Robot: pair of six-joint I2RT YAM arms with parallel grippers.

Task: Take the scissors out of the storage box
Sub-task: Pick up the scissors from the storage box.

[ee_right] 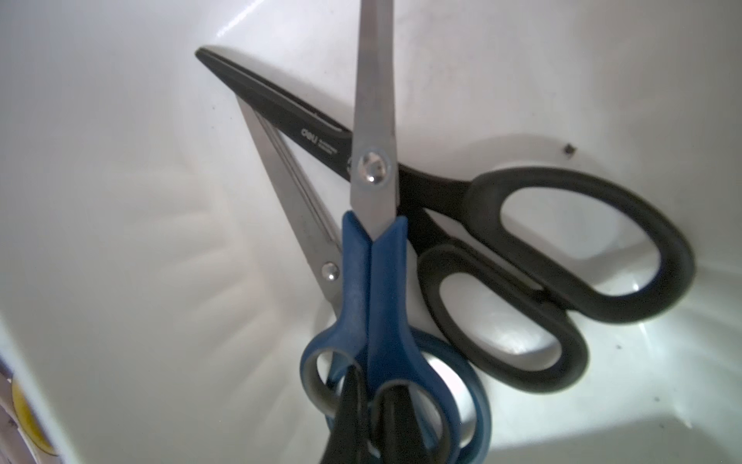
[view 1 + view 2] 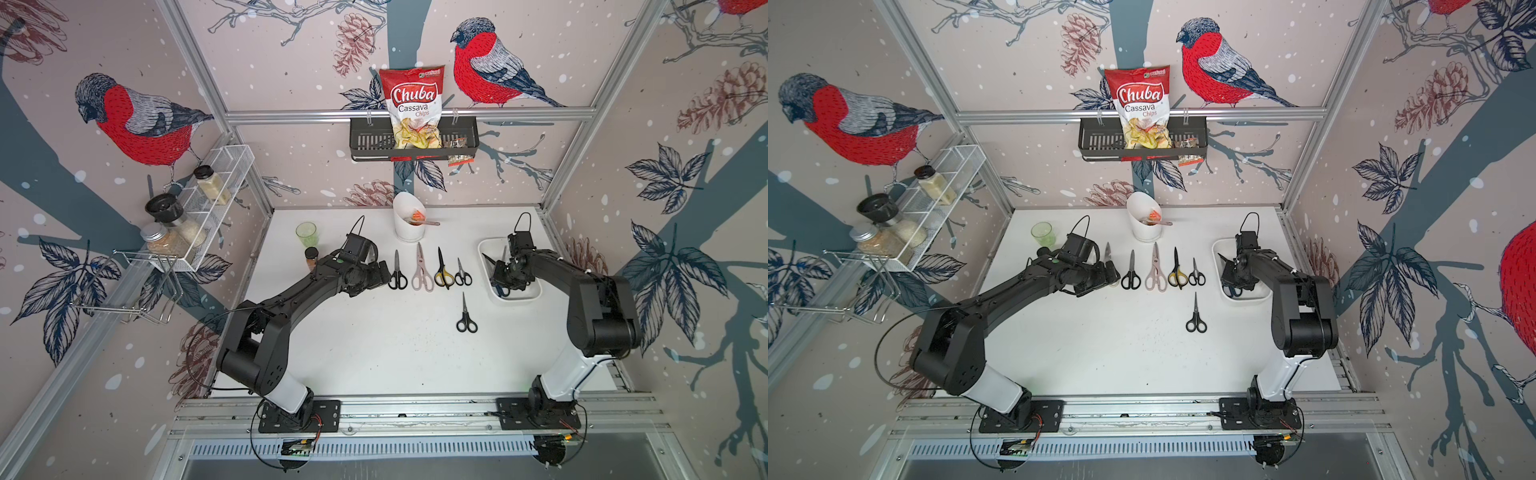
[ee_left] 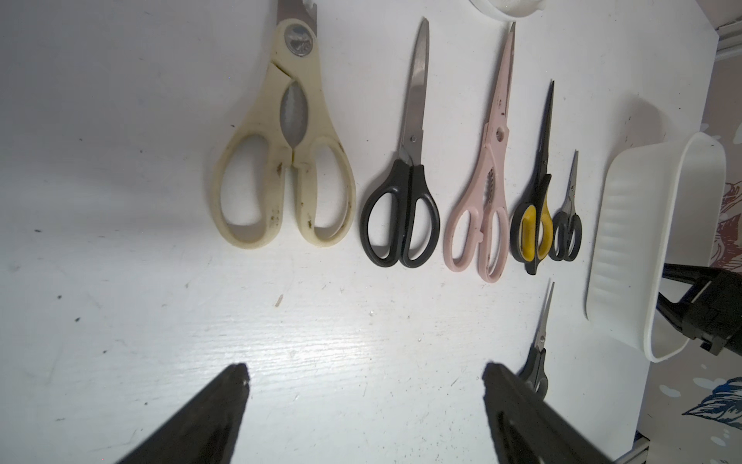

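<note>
At the right edge of the white tabletop, toward its far corner, sits the storage box, a shallow white tub with rounded corners, and the right gripper is down inside it. The right wrist view has the close look: three pairs heaped in there, a second blue pair lowest, a big black-bladed pair across it, and the top blue pair uppermost, its steel blade pointing away from the gripper. The fingers are clamped together on that top pair, one showing in each ring, the handle's middle bars squeezed between them. In both top views the arm covers nearly all of this. Out across the middle of the tabletop runs a row of scissors, blades toward the far edge, in order toward the box: cream pair, black-handled pair, pink pair, yellow-black pair, small black pair. A lone black pair lies nearer the front edge. The left gripper hangs above the row's left end, jaws wide apart, only bare tabletop between them. The cream pair shows its whole handle in the left wrist view alone; in a top view just its blade peeks past the arm.
</note>
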